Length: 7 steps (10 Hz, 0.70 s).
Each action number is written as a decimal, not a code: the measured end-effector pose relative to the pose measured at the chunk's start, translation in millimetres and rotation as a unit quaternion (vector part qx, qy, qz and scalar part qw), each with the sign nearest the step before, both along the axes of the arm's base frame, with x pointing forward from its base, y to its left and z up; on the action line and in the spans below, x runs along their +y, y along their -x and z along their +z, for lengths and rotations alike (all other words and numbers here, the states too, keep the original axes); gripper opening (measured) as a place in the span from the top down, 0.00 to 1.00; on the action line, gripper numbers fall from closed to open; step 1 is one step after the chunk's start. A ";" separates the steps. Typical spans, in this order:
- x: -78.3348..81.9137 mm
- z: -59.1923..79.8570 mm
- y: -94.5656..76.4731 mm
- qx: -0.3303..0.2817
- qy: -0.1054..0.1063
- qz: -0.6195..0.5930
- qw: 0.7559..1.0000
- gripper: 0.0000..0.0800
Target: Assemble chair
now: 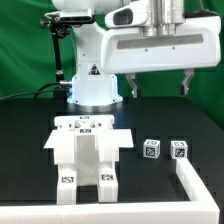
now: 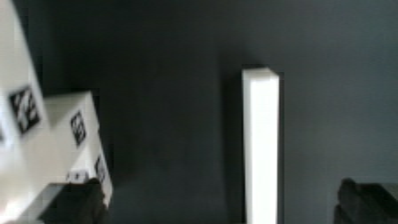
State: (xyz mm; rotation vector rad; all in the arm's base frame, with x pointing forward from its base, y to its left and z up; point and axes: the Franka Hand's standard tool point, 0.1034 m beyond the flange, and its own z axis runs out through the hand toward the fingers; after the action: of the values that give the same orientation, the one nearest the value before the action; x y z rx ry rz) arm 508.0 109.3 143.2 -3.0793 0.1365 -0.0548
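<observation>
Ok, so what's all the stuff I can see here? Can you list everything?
joined chair piece: one, white with black tags, middle of the table
small blocks: two, white with tags, side by side on the exterior view's right of it
corner bar: one, white, near corner on the exterior view's right
table: one, black
curtain: one, green, behind
robot arm: one, white, at the back
gripper: one, open, empty, raised above the blocks

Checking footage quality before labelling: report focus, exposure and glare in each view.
Exterior view: fairly sharp; the robot arm and joined chair pieces read bright against the black table. Wrist view: dim and soft; the white bar glows without surface detail, tags on the chair piece smeared.
</observation>
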 end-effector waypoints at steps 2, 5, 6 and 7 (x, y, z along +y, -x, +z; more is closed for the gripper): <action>10.3 -32.2 27.1 0.022 0.009 -0.009 1.000 0.19; 55.0 -65.9 45.4 0.021 0.013 -0.044 0.999 0.19; 61.0 -67.7 47.6 0.024 0.014 -0.051 0.998 0.19; 58.0 -67.3 46.2 0.023 0.014 -0.047 0.999 0.19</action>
State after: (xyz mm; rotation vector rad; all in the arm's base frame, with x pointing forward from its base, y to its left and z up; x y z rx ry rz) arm 461.8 167.3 75.9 -3.1023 0.2853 0.0101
